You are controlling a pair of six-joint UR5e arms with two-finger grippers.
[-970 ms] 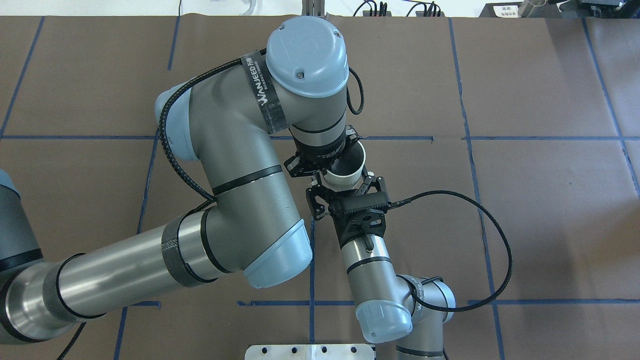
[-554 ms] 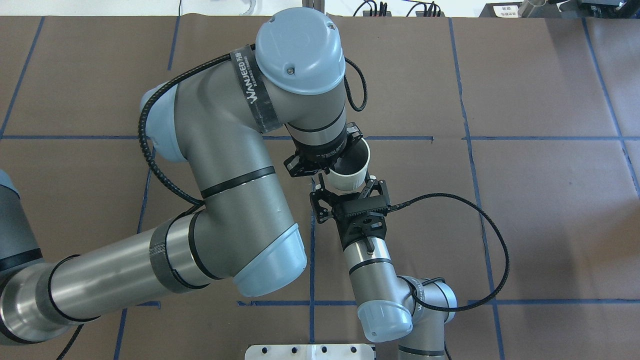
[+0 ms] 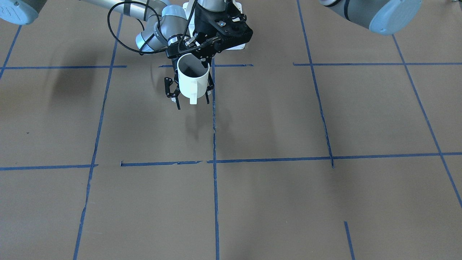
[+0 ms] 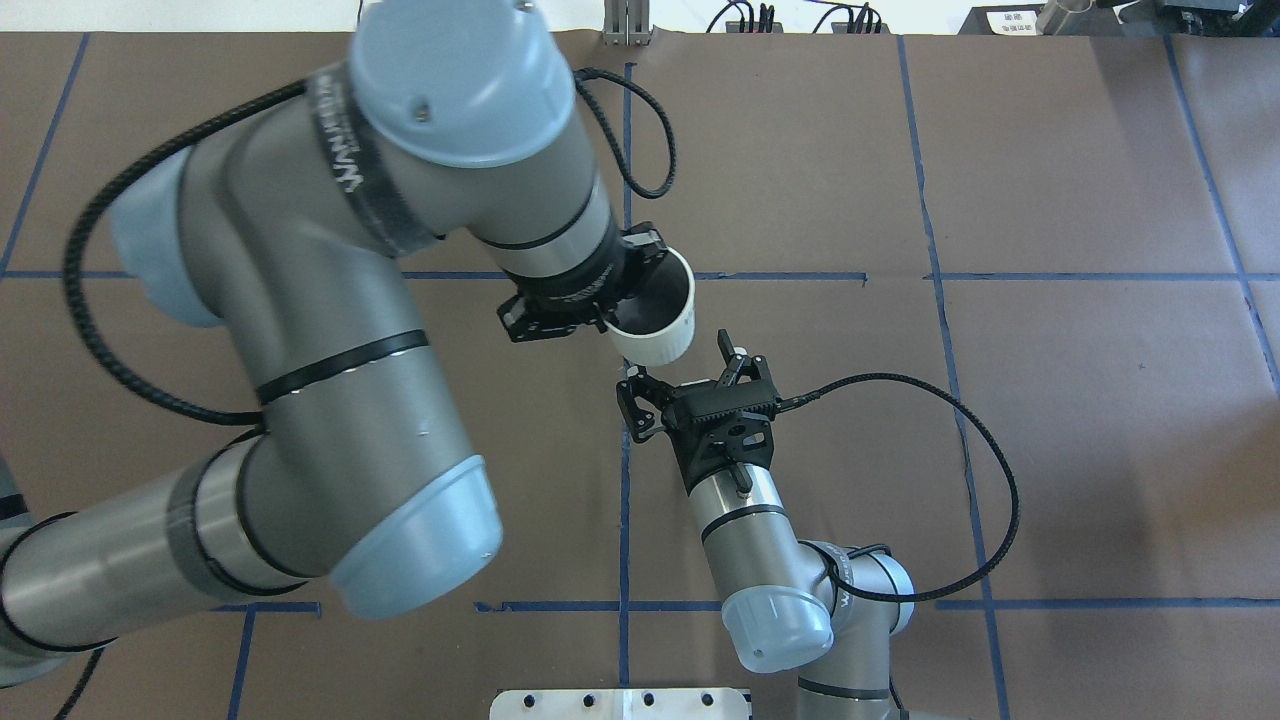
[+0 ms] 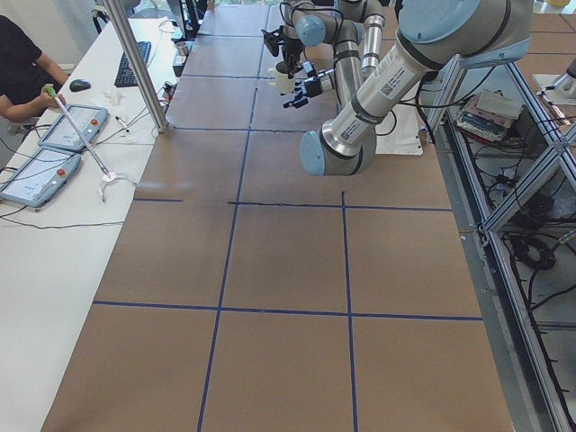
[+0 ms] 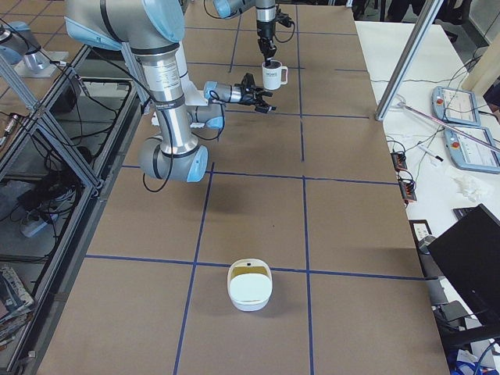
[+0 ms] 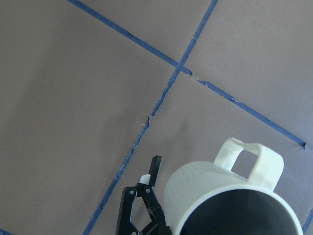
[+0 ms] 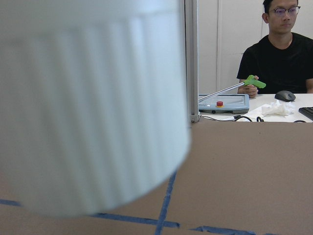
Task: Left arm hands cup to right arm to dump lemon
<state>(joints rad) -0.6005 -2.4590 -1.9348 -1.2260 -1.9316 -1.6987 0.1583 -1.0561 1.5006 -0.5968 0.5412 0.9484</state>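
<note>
The overhead camera looks forward and down from high on the robot's side. The front-facing one looks steeply down from across the table (image 3: 288, 202). Both show the cup (image 4: 652, 315): centred overhead, at 11 o'clock from the front. The side cameras look along the table from its ends, far off. The left wrist camera hangs over the cup's rim at 5 o'clock; the right's is so near it blurs.

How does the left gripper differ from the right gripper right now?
The left gripper points down; the right gripper lies level. The left gripper is shut on the white mug, pinching its rim; the right gripper is open and holds nothing. The left gripper comes at the mug from above; the right gripper sits apart from it and looks a little lower. Both are black two-finger grippers.
</note>
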